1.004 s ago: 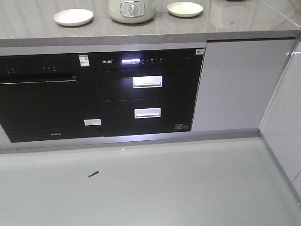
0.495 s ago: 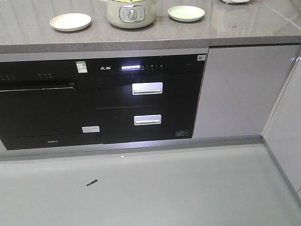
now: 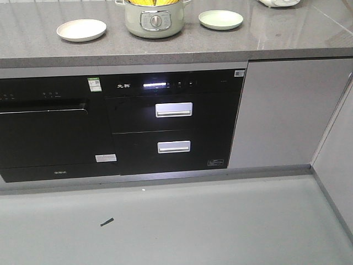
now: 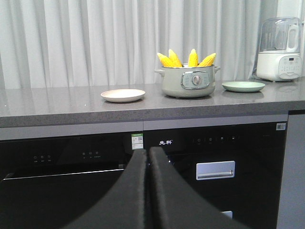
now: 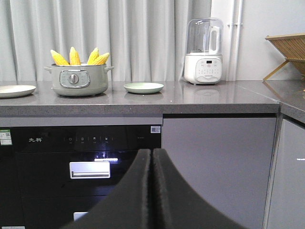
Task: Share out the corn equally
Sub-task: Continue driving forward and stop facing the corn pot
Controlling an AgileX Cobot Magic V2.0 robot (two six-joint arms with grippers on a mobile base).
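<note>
All 4 corn cobs (image 4: 187, 59) stand tips-up in the green pot (image 4: 187, 83) on the grey surface (image 4: 57, 102), btw. a cream plate (image 4: 123, 95) & a green plate (image 4: 243, 86), neither touching the pot. Left pincer (image 4: 148, 155) & right pincer (image 5: 151, 153) are both clenched, fingers pressed together, low in front of the cabinets, well apart from the pot.

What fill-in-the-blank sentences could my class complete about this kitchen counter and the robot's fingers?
The pot holds ____ corn cobs.
The cream plate and the green plate are both ____.
The fingers of the left gripper and the right gripper are ____.
Missing words: four; empty; shut.
</note>
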